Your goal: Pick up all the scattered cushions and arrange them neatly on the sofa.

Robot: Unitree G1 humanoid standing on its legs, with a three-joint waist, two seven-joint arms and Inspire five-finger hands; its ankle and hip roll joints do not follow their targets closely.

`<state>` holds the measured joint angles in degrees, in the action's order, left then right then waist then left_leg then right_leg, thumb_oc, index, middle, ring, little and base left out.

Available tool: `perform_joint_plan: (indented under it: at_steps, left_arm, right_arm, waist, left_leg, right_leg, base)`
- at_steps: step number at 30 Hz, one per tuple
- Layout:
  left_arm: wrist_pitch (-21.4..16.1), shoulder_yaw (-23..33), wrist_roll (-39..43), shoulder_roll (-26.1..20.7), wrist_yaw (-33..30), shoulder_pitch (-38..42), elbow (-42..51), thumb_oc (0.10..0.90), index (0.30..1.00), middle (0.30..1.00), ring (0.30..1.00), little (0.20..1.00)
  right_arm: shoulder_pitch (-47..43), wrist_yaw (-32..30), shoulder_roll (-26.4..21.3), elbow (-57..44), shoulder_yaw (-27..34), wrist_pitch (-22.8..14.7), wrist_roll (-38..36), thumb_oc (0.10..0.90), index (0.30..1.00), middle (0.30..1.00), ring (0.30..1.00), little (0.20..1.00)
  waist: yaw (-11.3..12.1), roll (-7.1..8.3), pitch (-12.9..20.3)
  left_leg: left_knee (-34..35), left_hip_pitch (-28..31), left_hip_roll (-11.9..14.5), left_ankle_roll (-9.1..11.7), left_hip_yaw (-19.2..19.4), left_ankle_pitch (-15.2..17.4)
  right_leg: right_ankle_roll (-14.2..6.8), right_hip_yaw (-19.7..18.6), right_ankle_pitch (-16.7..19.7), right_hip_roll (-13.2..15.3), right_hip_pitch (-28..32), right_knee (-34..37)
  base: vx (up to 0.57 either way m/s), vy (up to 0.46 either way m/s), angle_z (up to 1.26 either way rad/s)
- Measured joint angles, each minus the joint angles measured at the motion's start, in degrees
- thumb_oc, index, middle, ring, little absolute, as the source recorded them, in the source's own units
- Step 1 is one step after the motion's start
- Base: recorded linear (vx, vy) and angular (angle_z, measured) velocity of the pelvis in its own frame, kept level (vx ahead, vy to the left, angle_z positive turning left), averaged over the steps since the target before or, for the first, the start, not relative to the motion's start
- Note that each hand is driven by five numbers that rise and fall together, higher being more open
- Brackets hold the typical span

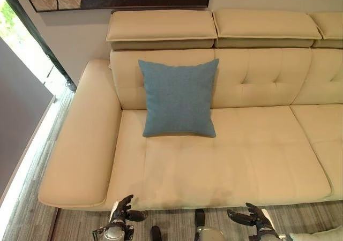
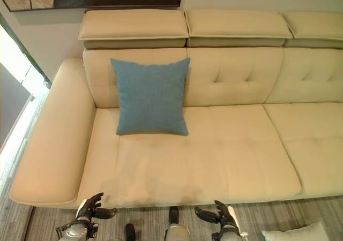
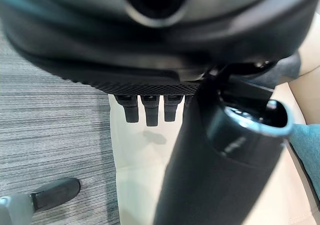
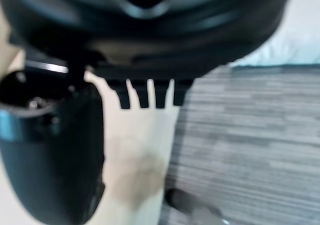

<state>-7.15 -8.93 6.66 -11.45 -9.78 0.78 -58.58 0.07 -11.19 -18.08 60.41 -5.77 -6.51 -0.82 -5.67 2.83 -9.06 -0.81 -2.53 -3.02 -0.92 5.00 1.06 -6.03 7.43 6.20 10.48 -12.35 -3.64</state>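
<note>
Head views show blue cushion (image 1: 179, 97) upright on sofa (image 1: 257, 155).

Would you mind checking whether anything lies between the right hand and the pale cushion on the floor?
Nothing visible does: the pale cushion lies on the floor just right of the open right hand, with bare grey carpet between them.

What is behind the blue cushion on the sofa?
The blue cushion stands on the seat and leans on the tan sofa backrest, which shows around it. The patch of backrest right behind it is covered, so I cannot see that.
</note>
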Motion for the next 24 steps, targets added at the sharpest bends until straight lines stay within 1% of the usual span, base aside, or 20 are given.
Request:
perform_joint_plan:
  at_steps: [1, 2, 3, 5, 6, 7, 8, 10, 11, 12, 13, 14, 15, 16, 17, 18, 19, 21, 23, 24]
  left_arm:
    - [0.01, 0.01, 0.0, -0.4, -0.02, -0.21, 0.0, 0.8, 0.9, 0.9, 0.9, 0.9]
    - [0.05, -0.02, -0.05, -1.17, 0.0, -0.53, -0.78, 0.8, 0.9, 0.9, 0.9, 0.9]
    - [0.07, -0.01, -0.12, -1.77, -0.03, -0.46, -1.76, 0.8, 0.9, 0.9, 0.9, 0.9]
    - [0.28, 0.03, -0.44, -2.82, -0.05, -0.43, -2.89, 0.8, 0.9, 0.9, 0.9, 0.9]
    - [0.84, 0.08, -1.25, -3.81, -0.08, -0.46, -4.26, 0.8, 0.9, 0.9, 0.9, 0.9]
    - [0.98, 0.08, -1.26, -4.08, -0.07, -0.46, -4.27, 0.8, 0.9, 0.9, 0.9, 0.9]
    - [1.04, 0.22, -1.27, -4.02, -0.19, -0.25, -4.02, 0.8, 0.9, 0.9, 0.9, 0.9]
    - [1.01, 0.21, -1.29, -4.01, -0.59, -0.46, -3.77, 0.8, 0.9, 0.9, 0.9, 0.9]
    - [1.09, 0.26, -1.34, -4.18, -0.98, -0.82, -3.96, 0.8, 0.9, 0.9, 0.9, 0.9]
    - [1.17, 0.33, -1.38, -4.31, -1.07, -1.07, -3.96, 0.8, 0.9, 0.9, 0.9, 0.9]
    - [1.19, 0.48, -1.75, -4.57, -1.08, -1.33, -4.0, 0.8, 0.9, 0.9, 0.9, 0.9]
    - [1.22, 0.48, -2.04, -4.63, -1.02, -1.46, -4.02, 0.8, 0.9, 0.9, 0.9, 0.9]
    - [1.25, 0.49, -2.22, -4.73, -1.0, -1.99, -4.05, 0.8, 0.9, 0.9, 0.9, 0.9]
    - [1.29, 0.49, -2.21, -4.77, -0.98, -2.14, -4.14, 0.8, 0.9, 0.9, 0.9, 0.9]
    - [1.25, 0.28, -2.23, -3.95, -0.89, -2.57, -3.97, 0.8, 0.9, 0.9, 0.9, 0.9]
    - [1.25, -0.01, -2.23, -3.71, -0.86, -2.68, -4.0, 0.8, 0.9, 0.9, 0.9, 0.9]
    - [1.25, -0.03, -2.22, -3.4, -0.84, -2.65, -4.0, 0.8, 0.9, 0.9, 0.9, 0.9]
    - [1.2, 0.02, -2.22, -3.22, -0.84, -2.4, -3.95, 0.8, 0.9, 0.9, 0.9, 0.9]
    - [1.19, -0.05, -2.22, -2.81, -0.82, -2.14, -3.92, 0.8, 0.9, 0.9, 0.9, 0.9]
    - [1.19, -0.05, -2.22, -2.81, -0.82, -2.14, -3.92, 0.8, 0.9, 0.9, 0.9, 0.9]
  right_arm:
    - [-0.11, -0.28, 0.52, -0.01, 0.0, 0.07, 0.01, 0.8, 0.9, 0.9, 0.9, 0.9]
    - [0.0, -0.45, 1.62, -0.04, -0.02, 0.34, 0.02, 0.8, 0.9, 0.9, 0.9, 0.9]
    - [0.21, -0.44, 2.39, 0.07, -0.02, 0.52, 0.02, 0.8, 0.9, 0.9, 0.9, 0.9]
    - [-0.61, -0.42, 3.46, 0.71, -0.44, 0.83, 0.01, 0.8, 0.9, 0.9, 0.9, 0.9]
    - [-0.71, -0.36, 4.29, 2.09, -0.75, 0.91, 0.01, 0.8, 0.9, 0.9, 0.9, 0.9]
    - [-0.74, -0.37, 4.44, 2.78, -0.72, 0.98, 0.0, 0.8, 0.9, 0.9, 0.9, 0.9]
    - [-1.27, -0.35, 4.33, 4.11, -0.62, 1.1, 0.0, 0.8, 0.9, 0.9, 0.9, 0.9]
    - [-1.16, -0.3, 4.28, 4.48, -0.58, 1.69, -0.01, 0.8, 0.9, 0.9, 0.9, 0.9]
    - [-1.16, -0.23, 4.33, 4.65, -0.93, 2.0, -0.01, 0.8, 0.9, 0.9, 0.9, 0.9]
    - [-1.01, -0.2, 4.31, 4.62, -1.09, 2.07, 0.0, 0.8, 0.9, 0.9, 0.9, 0.9]
    - [-1.14, -0.11, 4.31, 4.46, -1.13, 2.06, -0.01, 0.8, 0.9, 0.9, 0.9, 0.9]
    - [-1.28, -0.14, 4.3, 4.42, -1.1, 2.04, -0.01, 0.8, 0.9, 0.9, 0.9, 0.9]
    - [-1.87, -0.12, 4.37, 4.41, -1.18, 2.01, -0.01, 0.8, 0.9, 0.9, 0.9, 0.9]
    - [-2.32, -0.12, 4.43, 4.48, -1.19, 2.02, -0.01, 0.8, 0.9, 0.9, 0.9, 0.9]
    - [-3.26, -0.25, 4.01, 4.24, -1.66, 1.97, 0.01, 0.8, 0.9, 0.9, 0.9, 0.9]
    - [-3.31, -0.24, 3.91, 4.13, -1.76, 1.92, 0.02, 0.8, 0.9, 0.9, 0.9, 0.9]
    - [-3.27, -0.26, 3.85, 4.04, -1.76, 1.93, 0.01, 0.8, 0.9, 0.9, 0.9, 0.9]
    - [-3.09, -0.25, 3.93, 4.05, -2.01, 1.95, 0.0, 0.8, 0.9, 0.9, 0.9, 0.9]
    - [-2.84, -0.31, 3.75, 4.01, -2.49, 1.94, 0.0, 0.8, 0.9, 0.9, 0.9, 0.9]
    - [-2.84, -0.31, 3.75, 4.01, -2.49, 1.94, 0.0, 0.8, 0.9, 0.9, 0.9, 0.9]
  waist:
    - [0.27, 0.62, -0.37]
    - [0.18, 1.35, -0.68]
    - [0.18, 2.12, -0.97]
    - [0.46, 2.43, -1.6]
    - [0.58, 2.78, -1.78]
    - [1.06, 2.74, -1.94]
    - [2.01, 1.31, -2.84]
    - [2.39, -0.5, -3.2]
    - [3.33, -1.04, -3.25]
    - [3.69, -0.98, -2.97]
    - [4.32, -0.88, -2.78]
    - [4.88, -0.6, -2.63]
    - [5.08, 0.03, -2.36]
    - [5.02, 0.46, -2.33]
    - [5.75, -0.16, -1.76]
    - [6.13, -0.46, -1.2]
    - [6.35, -0.86, -0.65]
    - [6.99, -0.83, 0.12]
    - [7.17, -0.73, 1.22]
    - [7.17, -0.73, 1.22]
  left_leg:
    - [0.11, -0.14, -0.52, -0.42, 0.75, -0.27]
    - [0.28, -0.47, -1.26, -0.78, 1.09, -0.55]
    - [-0.06, -0.63, -1.66, -1.37, 1.72, -0.93]
    - [-0.97, -1.32, -1.32, -1.41, 2.64, -0.88]
    - [-1.14, -1.45, -1.55, -2.37, 3.47, -1.11]
    - [-1.16, -1.42, -1.35, -3.14, 4.03, -1.15]
    - [-0.32, -0.71, 0.06, -3.76, 4.51, -1.44]
    - [0.87, -0.49, 1.83, -3.9, 4.31, -1.93]
    - [1.62, -0.8, 2.9, -4.12, 5.52, -3.64]
    - [2.25, -0.35, 3.48, -3.73, 5.46, -4.07]
    - [2.48, -0.89, 3.95, -3.39, 5.4, -4.41]
    - [2.93, -1.01, 4.27, -2.82, 5.95, -4.77]
    - [3.22, -1.14, 4.26, -2.35, 6.13, -5.09]
    - [3.15, -1.13, 4.15, -2.11, 6.26, -5.24]
    - [2.82, -1.43, 5.75, -1.04, 7.13, -6.22]
    - [2.28, -1.95, 6.46, -0.91, 7.1, -6.26]
    - [2.02, -2.31, 7.39, -0.18, 7.12, -6.74]
    - [1.88, -2.94, 8.6, 1.23, 7.24, -7.23]
    - [0.96, -4.23, 10.46, 1.98, 7.17, -7.56]
    - [0.96, -4.23, 10.46, 1.98, 7.17, -7.56]
  right_leg:
    - [-0.53, -0.46, 0.85, 0.6, -0.37, 0.33]
    - [-1.9, -0.9, 1.85, 1.16, -0.41, 1.69]
    - [-1.79, -1.54, 3.87, 1.46, -0.34, 1.94]
    - [-2.65, -1.57, 6.1, 1.2, -1.17, 2.1]
    - [-3.9, -1.5, 7.38, 1.37, -1.33, 2.07]
    - [-3.8, -1.63, 7.44, 1.34, -1.47, 1.6]
    - [-4.49, -1.51, 4.7, 0.32, -2.38, -2.08]
    - [-4.33, -1.61, -0.68, -1.82, -3.68, -9.5]
    - [-4.35, -1.51, -5.76, -3.21, -3.58, -16.53]
    - [-4.22, -1.38, -8.92, -3.68, -3.35, -20.27]
    - [-4.37, -1.33, -12.78, -3.98, -1.16, -21.12]
    - [-4.35, -1.22, -14.39, -3.84, 0.96, -19.58]
    - [-3.72, -0.98, -15.43, -3.41, 3.99, -14.91]
    - [-2.83, -0.94, -15.89, -3.46, 5.27, -12.38]
    - [1.02, 0.03, -14.33, -5.16, 6.06, -8.14]
    - [2.14, -0.16, -13.7, -6.09, 6.3, -6.92]
    - [2.6, -0.07, -13.12, -6.9, 6.47, -5.83]
    - [3.38, -0.28, -12.47, -8.52, 6.52, -4.32]
    - [4.76, -0.51, -12.31, -10.03, 5.44, -4.26]
    - [4.76, -0.51, -12.31, -10.03, 5.44, -4.26]
  base:
    - [-0.27, 0.084, -0.22]
    - [-0.37, 0.114, -0.22]
    - [-0.3, 0.081, -0.26]
    - [-0.23, 0.081, -0.27]
    - [-0.26, 0.097, -0.17]
    - [-0.23, 0.079, -0.22]
    - [-0.11, 0.033, -0.18]
    - [-0.19, 0.018, -0.11]
    - [-0.15, -0.014, -0.15]
    - [-0.09, -0.033, -0.17]
    - [-0.09, -0.039, -0.26]
    - [-0.21, -0.12, -0.27]
    - [-0.17, -0.1, -0.24]
    - [-0.24, -0.165, -0.36]
    - [-0.16, -0.138, -0.34]
    - [-0.22, -0.209, -0.33]
    - [-0.11, -0.126, -0.16]
    - [-0.15, -0.141, -0.14]
    - [-0.29, -0.204, -0.12]
    - [-0.19, -0.09, -0.08]
